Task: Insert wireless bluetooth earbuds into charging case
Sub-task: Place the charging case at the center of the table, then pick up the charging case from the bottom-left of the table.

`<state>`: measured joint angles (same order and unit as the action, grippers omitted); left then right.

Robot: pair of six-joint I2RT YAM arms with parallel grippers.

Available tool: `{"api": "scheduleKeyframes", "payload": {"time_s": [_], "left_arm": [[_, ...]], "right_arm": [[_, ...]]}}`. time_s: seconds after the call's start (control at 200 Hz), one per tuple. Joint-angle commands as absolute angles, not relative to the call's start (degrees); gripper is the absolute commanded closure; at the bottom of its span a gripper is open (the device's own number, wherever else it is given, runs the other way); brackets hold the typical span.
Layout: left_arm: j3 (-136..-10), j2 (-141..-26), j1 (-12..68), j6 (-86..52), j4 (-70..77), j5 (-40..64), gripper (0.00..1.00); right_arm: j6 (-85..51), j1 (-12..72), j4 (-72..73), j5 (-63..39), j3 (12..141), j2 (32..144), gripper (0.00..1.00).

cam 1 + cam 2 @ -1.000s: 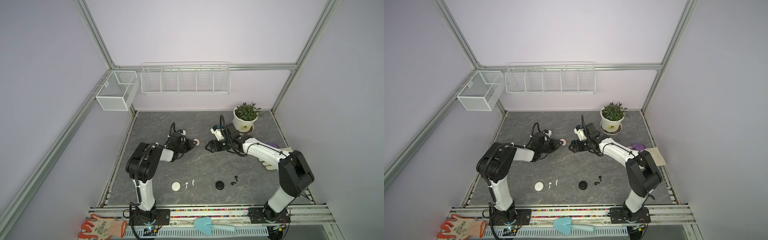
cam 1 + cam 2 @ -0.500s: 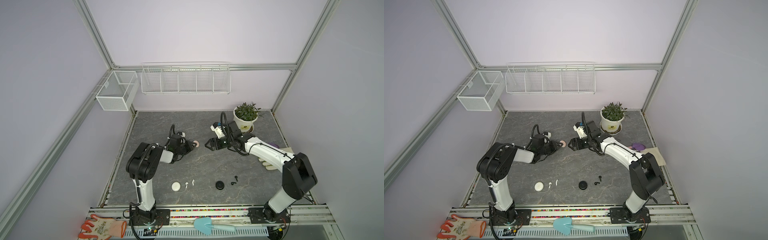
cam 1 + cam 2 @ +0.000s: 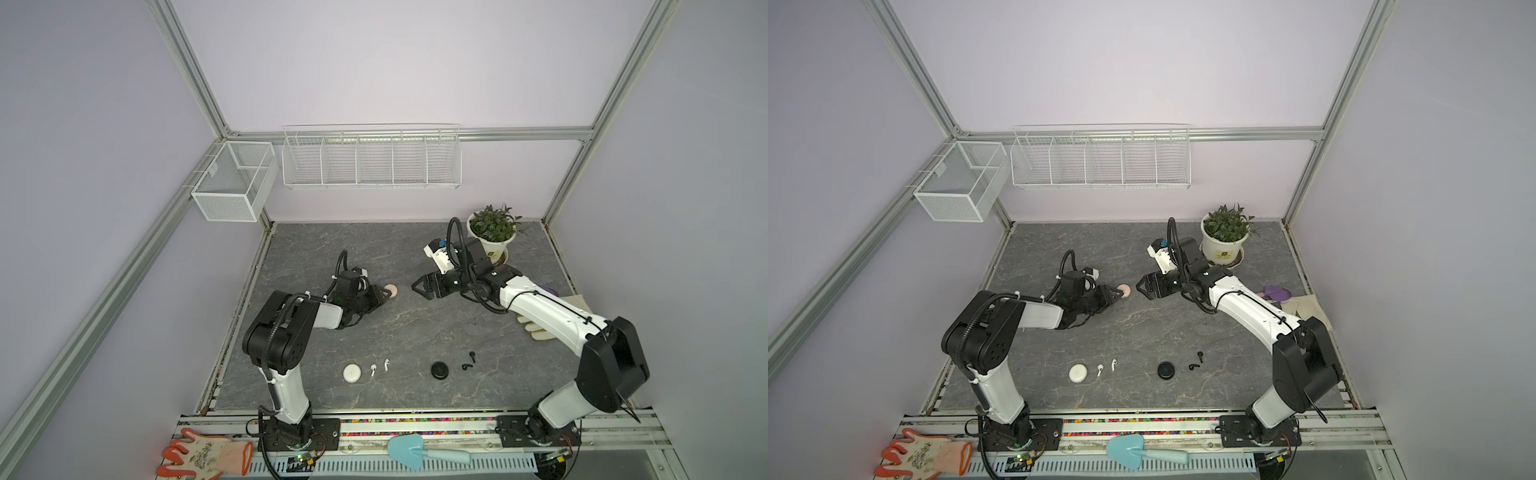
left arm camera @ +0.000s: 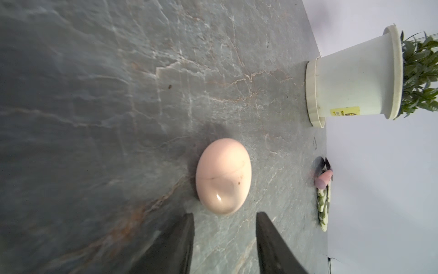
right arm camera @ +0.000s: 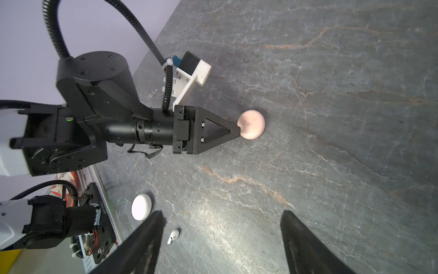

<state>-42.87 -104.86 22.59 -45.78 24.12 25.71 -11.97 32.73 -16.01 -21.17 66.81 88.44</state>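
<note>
In both top views: pink case (image 3: 391,289) (image 3: 1124,289) closed, contents hidden. White earbuds (image 3: 373,369) lie beside closed white case (image 3: 352,372), black earbuds (image 3: 467,366) beside closed black case (image 3: 440,370), well apart from pink case.
Left wrist: left gripper (image 4: 225,220) narrowly parted, pink case just beyond tips, unheld.
Right wrist: right gripper (image 5: 222,212) wide, holding nothing.
Versus a second ago: left jaws, then closed, now parted.

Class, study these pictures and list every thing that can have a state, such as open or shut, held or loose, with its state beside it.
Left gripper: open, empty.
Right gripper: open wide, empty.
Pink case: shut, lying free just ahead of the left gripper's tips.
White case: shut.
White earbuds: out, loose beside the white case.
Black case: shut.
Black earbuds: out, loose beside the black case.
Plant pot: upright.
</note>
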Motion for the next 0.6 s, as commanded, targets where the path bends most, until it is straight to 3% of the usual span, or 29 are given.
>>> {"api": "scheduleKeyframes", "payload": {"time_s": [0.0,0.135,0.34,0.6], "left_arm": [[-40.81,-101.52,21.33,-43.15,18.93,22.91,0.54],[-38.74,-96.9,18.66,-44.53,17.01,23.83,0.53],[-36.25,-90.4,12.53,-47.09,11.06,29.13,0.52],[-33.13,-85.14,7.23,-47.14,8.85,30.27,0.46]], "right_arm": [[-7.56,34.18,-5.2,-25.18,57.06,84.06,0.17],[8.79,44.45,13.67,-27.72,45.08,83.8,0.15],[25.44,55.28,13.54,-29.86,50.89,97.02,0.13],[31.02,58.48,16.12,-32.82,57.56,107.0,0.08]]}}
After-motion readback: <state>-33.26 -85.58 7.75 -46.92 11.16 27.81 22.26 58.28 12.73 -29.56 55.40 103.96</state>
